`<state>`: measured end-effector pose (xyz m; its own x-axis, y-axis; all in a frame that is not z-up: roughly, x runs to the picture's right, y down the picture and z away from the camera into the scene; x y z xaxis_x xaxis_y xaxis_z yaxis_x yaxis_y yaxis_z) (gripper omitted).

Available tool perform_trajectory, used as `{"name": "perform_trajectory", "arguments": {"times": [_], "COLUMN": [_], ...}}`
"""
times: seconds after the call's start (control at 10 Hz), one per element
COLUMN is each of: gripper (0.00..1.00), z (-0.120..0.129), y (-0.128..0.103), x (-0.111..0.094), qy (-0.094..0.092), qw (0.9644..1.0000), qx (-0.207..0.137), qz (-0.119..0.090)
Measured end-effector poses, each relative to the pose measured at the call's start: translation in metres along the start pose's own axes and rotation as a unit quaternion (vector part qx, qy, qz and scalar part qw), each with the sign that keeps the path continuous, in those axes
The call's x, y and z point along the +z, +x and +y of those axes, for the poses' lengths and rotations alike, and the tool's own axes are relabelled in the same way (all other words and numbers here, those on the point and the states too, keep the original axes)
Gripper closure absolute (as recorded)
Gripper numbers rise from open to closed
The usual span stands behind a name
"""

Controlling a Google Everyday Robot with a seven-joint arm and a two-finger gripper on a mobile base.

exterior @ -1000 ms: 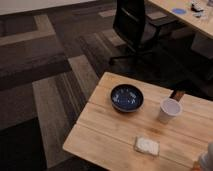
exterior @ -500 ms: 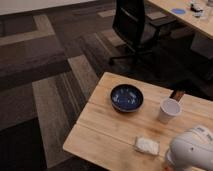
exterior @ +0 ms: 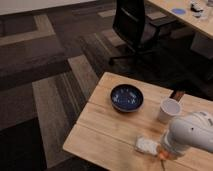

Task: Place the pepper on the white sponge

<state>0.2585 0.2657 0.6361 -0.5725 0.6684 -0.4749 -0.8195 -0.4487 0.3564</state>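
Note:
The white sponge (exterior: 146, 145) lies flat near the front edge of the wooden table (exterior: 110, 135), its right end covered by my arm. My white arm (exterior: 192, 134) reaches in from the lower right. The gripper (exterior: 166, 151) is at the arm's low end, right beside the sponge's right edge and well above the tabletop. A small orange bit (exterior: 164, 157) shows under the gripper; it may be the pepper, and most of it is hidden.
A dark blue bowl (exterior: 126, 97) sits behind the sponge at mid-table. A white round cup (exterior: 169, 110) stands to its right. A black office chair (exterior: 134, 25) is beyond the table, and another desk (exterior: 192, 15) is at the far right.
My arm has come further in from the lower right and moved left, and it now covers the sponge's right end. Bowl, cup and sponge have not moved.

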Motion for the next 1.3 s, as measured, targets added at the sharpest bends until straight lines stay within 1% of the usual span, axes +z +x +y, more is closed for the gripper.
{"name": "perform_trajectory", "arguments": {"times": [0.1,0.2,0.3,0.4,0.5,0.6,0.7,0.9,1.3], "gripper": [1.00,1.00,1.00,1.00,1.00,1.00,1.00,1.00,1.00], "z": [0.019,0.046,0.061,0.097,0.107,0.111,0.112,0.111,0.109], "y": [0.002,0.009,0.009,0.007,0.005,0.004,0.005,0.007,0.008], "x": [-0.007,-0.012,-0.002,0.048,0.061,0.075,0.075,0.081,0.083], "qy": [-0.004,-0.010,-0.014,-0.029,-0.037,-0.036,-0.036,-0.034,-0.034], "qw": [0.9990,0.9942,0.9911,0.9853,0.9836,0.9804,0.9797,0.9790,0.9796], "qx": [-0.039,-0.096,-0.120,-0.159,-0.167,-0.184,-0.188,-0.193,-0.190], "qz": [-0.020,-0.047,-0.055,-0.054,-0.058,-0.061,-0.060,-0.057,-0.055]}}
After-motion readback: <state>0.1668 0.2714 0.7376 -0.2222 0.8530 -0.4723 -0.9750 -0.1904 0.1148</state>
